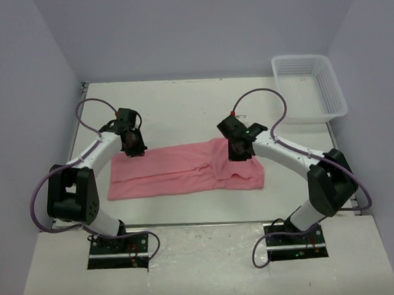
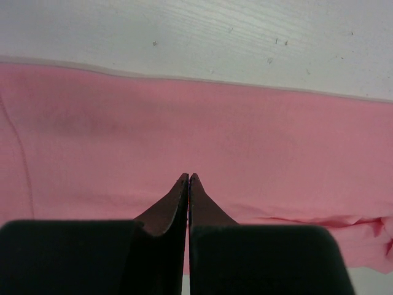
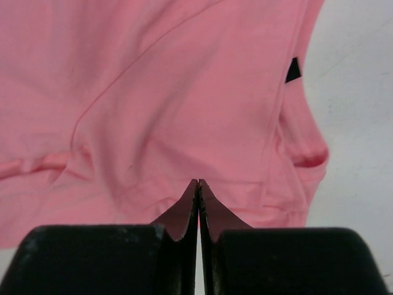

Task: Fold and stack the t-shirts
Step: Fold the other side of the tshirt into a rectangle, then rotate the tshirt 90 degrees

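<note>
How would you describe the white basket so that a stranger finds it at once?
Start at the pale table and look to its far right corner. The basket stands there, apart from everything else. It alone is white open mesh with raised sides; the pink t-shirt lies flat mid-table.

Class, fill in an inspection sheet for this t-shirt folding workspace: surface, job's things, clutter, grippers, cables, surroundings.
Surface: white table, a few faint specks.
Job's things: one pink t-shirt, folded into a long band, lying flat across the middle.
Clutter: white mesh basket at the far right corner, nothing seen inside.
Grippers: left gripper and right gripper both shut, tips over the shirt; no fabric seen pinched.
Cables: purple cables arch clear of the shirt.
Surroundings: plain pale walls on three sides.
</note>
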